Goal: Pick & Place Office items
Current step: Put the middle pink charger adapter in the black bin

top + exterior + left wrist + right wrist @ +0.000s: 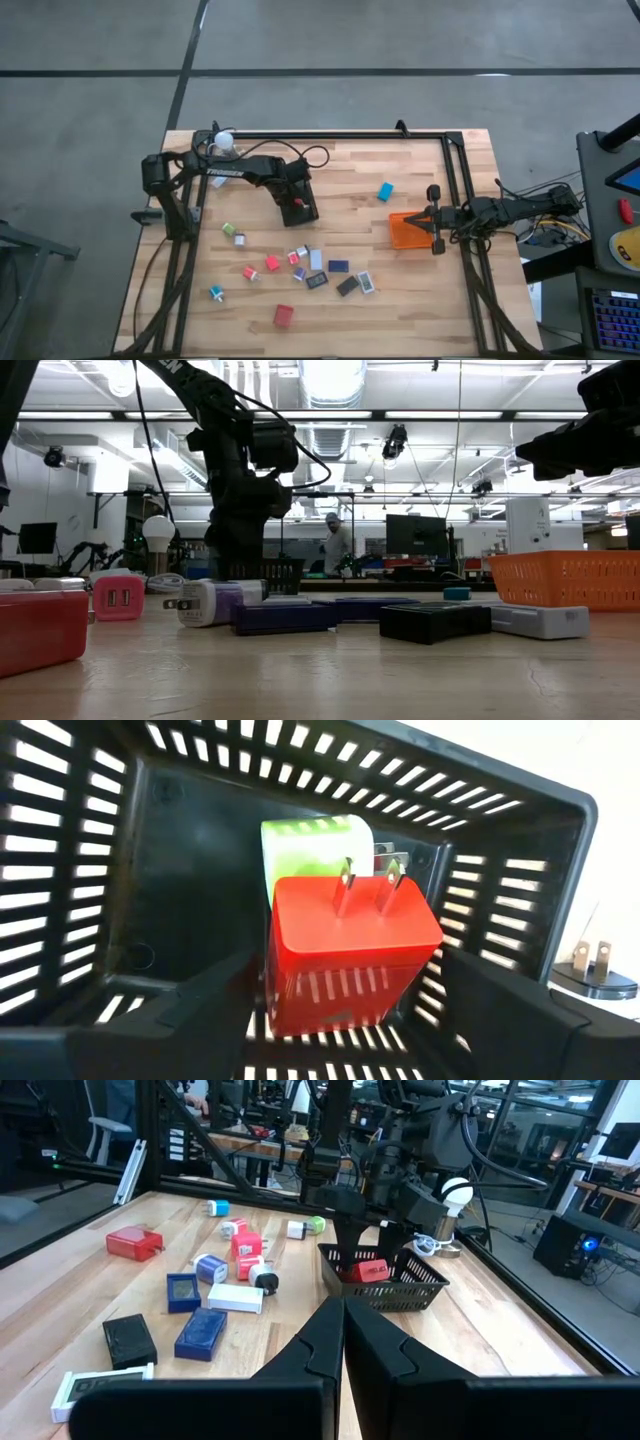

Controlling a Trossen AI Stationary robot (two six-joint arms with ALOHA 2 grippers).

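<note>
My left gripper (298, 203) hangs open over the black mesh tray (312, 214), pointing steeply down into it. In the left wrist view its fingers stand on either side of a red plug charger (345, 955), which lies on the tray's floor with its prongs up. A green-and-white charger (310, 845) lies just behind the red one. Other office items lie spread on the table's near half: a red block (283, 315), a pink one (272, 263), a black one (347, 286) and a blue one (385, 190). My right gripper (343, 1342) waits shut at the right, above the orange tray (405, 232).
A white round bulb (224, 141) with cords sits at the far left corner. A black frame rail runs along the table's far and right edges. The low view shows a charger (205, 603) and flat boxes (285, 617) near the front edge. A person stands far off in the room.
</note>
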